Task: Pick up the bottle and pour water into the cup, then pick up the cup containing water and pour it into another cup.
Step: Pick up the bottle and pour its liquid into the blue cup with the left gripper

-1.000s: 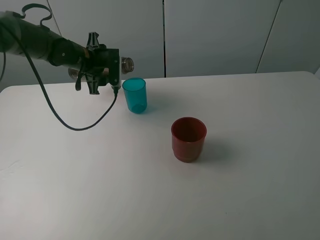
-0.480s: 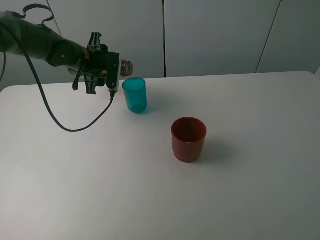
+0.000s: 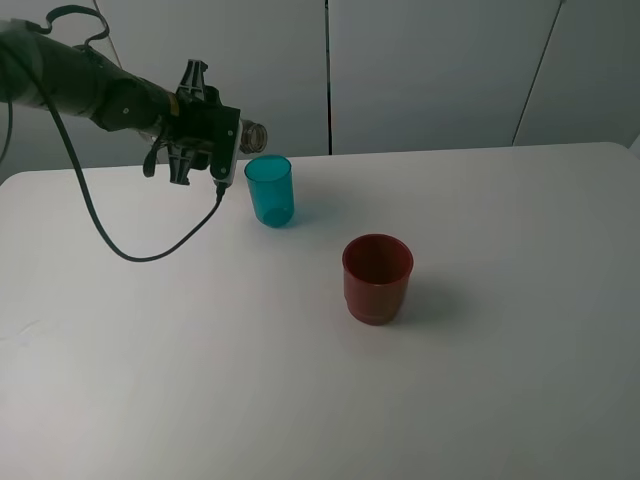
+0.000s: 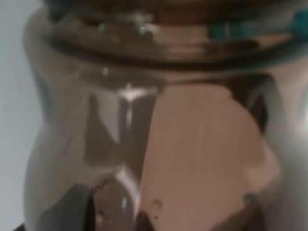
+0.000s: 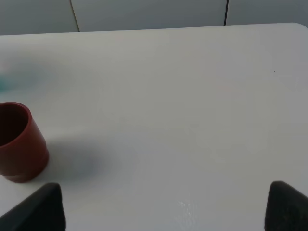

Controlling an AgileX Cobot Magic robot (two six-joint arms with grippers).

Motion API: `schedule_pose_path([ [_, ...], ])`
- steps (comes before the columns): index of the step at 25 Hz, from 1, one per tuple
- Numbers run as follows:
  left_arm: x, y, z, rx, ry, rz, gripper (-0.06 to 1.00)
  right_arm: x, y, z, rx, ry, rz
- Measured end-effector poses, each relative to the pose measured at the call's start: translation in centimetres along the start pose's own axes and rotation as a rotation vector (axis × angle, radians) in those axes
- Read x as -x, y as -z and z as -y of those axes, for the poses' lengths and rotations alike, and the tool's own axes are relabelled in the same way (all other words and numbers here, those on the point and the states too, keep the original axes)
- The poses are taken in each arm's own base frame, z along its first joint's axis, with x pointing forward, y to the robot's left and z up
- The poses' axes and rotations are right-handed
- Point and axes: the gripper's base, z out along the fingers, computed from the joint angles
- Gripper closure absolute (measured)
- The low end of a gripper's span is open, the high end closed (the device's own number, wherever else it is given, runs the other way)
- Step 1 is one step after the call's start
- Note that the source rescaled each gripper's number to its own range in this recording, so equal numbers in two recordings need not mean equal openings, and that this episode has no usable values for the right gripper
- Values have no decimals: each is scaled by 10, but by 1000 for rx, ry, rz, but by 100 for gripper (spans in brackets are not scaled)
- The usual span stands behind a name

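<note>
Left gripper: closed tight around the bottle, which it holds above the table, lying almost level.
Bottle mouth: sticks out past the gripper, close to the rim of the cup and a little higher.
Cup: just beside this gripper, lower (the teal one), upright.
Another cup: farther from the gripper, upright.
Right gripper: jaws wide apart, holding nothing.
</note>
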Motion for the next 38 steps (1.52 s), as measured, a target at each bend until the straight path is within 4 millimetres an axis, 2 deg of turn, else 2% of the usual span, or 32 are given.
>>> schedule_pose_path([
  [5,0,1,-7,21,-23,-1,92,0,0,0,0,0,0],
  [22,0,1,-8,32,-205,-5,92,0,0,0,0,0,0],
  [38,2,1,-11,55,-240,8,94,0,0,0,0,0,0],
])
